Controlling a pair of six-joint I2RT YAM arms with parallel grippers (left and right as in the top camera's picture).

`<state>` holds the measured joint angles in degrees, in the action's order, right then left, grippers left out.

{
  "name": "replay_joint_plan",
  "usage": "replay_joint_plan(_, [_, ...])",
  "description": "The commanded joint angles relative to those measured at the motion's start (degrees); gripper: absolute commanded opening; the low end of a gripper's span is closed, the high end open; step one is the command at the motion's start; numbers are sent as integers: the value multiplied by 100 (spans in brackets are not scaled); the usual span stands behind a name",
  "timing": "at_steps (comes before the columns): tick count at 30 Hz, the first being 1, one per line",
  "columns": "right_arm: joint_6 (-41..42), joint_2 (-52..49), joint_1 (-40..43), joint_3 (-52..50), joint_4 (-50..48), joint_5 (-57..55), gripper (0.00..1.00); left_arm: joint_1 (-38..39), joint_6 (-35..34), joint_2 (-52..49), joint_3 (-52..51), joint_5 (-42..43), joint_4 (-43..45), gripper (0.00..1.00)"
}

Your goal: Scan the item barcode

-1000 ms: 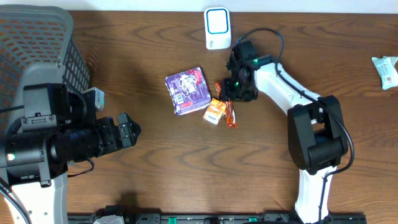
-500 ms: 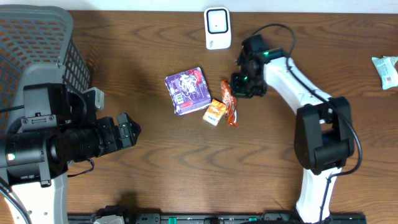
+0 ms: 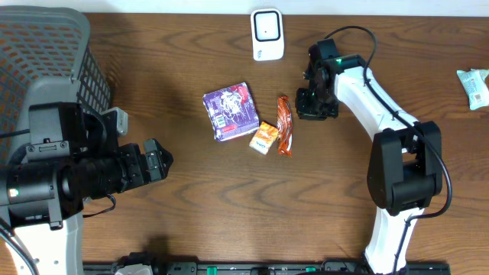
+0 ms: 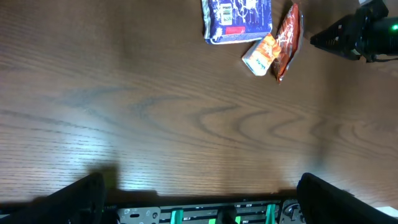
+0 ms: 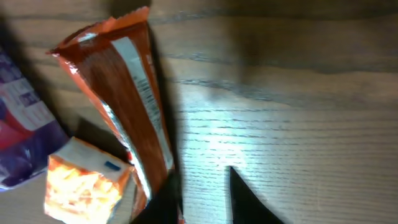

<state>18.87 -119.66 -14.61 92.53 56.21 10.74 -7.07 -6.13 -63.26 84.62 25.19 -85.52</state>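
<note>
Three items lie mid-table: a purple packet (image 3: 231,112) with a barcode on its left side, a small orange box (image 3: 263,138) and a long orange-red wrapper (image 3: 284,126). My right gripper (image 3: 308,105) hovers just right of the wrapper, apart from it. In the right wrist view the wrapper (image 5: 127,106) lies left of the fingers, and the right gripper (image 5: 202,186) is open a little, with bare wood in the gap. The left gripper (image 3: 158,160) is wide open over bare table at the left, well short of the items, its fingers at the bottom corners of the left wrist view (image 4: 199,193).
A white scanner (image 3: 267,34) stands at the back edge, above the items. A grey mesh basket (image 3: 46,46) fills the far left corner. A pale green packet (image 3: 475,84) lies at the right edge.
The right gripper has drawn back to the right, off the orange-red wrapper. The wrapper has shifted slightly right and straightened, now lying free. The left arm has not moved.
</note>
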Motion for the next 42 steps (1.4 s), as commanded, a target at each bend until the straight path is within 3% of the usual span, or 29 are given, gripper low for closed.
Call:
replay_joint_plan(1, [-28, 136, -98, 72, -61, 247, 35, -20, 31, -7, -13, 28, -15, 98])
replay_joint_plan(4, [-28, 136, -203, 55, -144, 247, 48, -20, 31, -7, -13, 28, -13, 98])
replay_joint_plan(12, [92, 96, -553, 20, -389, 269, 48, -20, 31, -7, -13, 26, -15, 98])
replay_joint_plan(22, [514, -83, -774, -144, -483, -726, 49, -20, 31, -7, -13, 28, -15, 98])
replay_joint_plan(27, [595, -225, -774, -387, -584, -719, 27, -20, 31, -7, -13, 26, -15, 98])
replay_joint_plan(31, [597, -229, -774, -483, -531, -584, 1, -20, 31, -7, -13, 26, -15, 98])
replay_joint_plan(42, [205, 35, 44, -417, -269, 1349, 1, -20, 31, -7, -13, 26, -15, 98])
